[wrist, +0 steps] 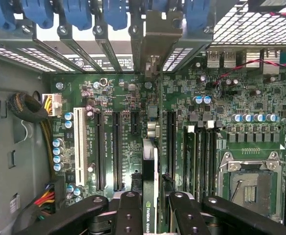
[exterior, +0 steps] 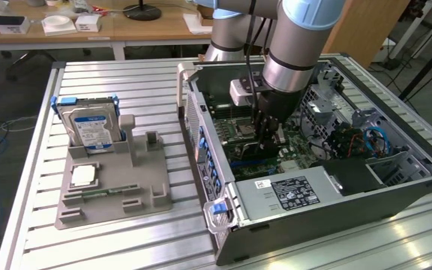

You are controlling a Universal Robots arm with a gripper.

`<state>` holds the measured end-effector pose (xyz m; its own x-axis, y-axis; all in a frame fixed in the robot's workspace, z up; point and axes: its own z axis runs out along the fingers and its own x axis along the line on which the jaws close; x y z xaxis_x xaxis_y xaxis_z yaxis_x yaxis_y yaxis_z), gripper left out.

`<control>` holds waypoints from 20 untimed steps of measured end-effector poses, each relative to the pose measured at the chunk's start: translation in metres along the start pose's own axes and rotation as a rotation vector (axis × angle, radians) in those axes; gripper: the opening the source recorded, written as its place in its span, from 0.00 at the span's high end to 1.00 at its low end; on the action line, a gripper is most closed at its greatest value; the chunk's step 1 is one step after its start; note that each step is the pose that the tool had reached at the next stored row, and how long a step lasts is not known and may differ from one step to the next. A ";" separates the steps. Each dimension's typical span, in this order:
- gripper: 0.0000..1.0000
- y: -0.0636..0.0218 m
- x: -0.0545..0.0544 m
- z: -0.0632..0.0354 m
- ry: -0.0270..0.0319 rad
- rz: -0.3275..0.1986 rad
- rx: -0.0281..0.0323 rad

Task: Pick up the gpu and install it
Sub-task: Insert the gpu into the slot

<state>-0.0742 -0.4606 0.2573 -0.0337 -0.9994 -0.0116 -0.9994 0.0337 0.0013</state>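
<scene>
A robot arm reaches down into an open computer case (exterior: 396, 194) that lies on its side on a slatted metal bench (exterior: 126, 236). The gripper (exterior: 265, 138) is deep inside the case, low over the green motherboard (exterior: 295, 149).

In the wrist view, the gripper's (wrist: 150, 208) two black fingers (wrist: 129, 213) pinch the gpu (wrist: 150, 183), a thin card seen edge-on (a green label runs along its top edge). The card stands upright on the motherboard (wrist: 231, 105) among the long black expansion slots (wrist: 117, 152), its silver end bracket (wrist: 157, 39) lined up with the rear slot openings and their blue clips (wrist: 79, 14). Whether the card is fully seated cannot be told.

Near the bench's edge at the exterior view's left sits a grey parts holder (exterior: 115, 197). A silver hard drive with blue rails (exterior: 90, 126) stands upright in it, and a small square chip (exterior: 83, 176) lies flat just beside.
</scene>
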 end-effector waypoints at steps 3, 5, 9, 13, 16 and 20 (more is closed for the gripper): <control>0.74 0.0000 0.000 -0.0010 0.0000 0.000 0.0000; 0.74 0.0001 0.000 0.0000 -0.0001 0.000 0.0001; 0.74 0.0002 0.000 0.0044 0.0013 0.000 -0.0009; 0.74 0.0002 0.000 0.0085 0.0006 0.000 -0.0002; 0.74 0.0002 0.000 0.0086 0.0006 0.000 -0.0002; 0.74 0.0001 0.000 0.0051 -0.0008 0.000 0.0007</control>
<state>-0.0743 -0.4605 0.2521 -0.0336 -0.9994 -0.0124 -0.9994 0.0336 0.0007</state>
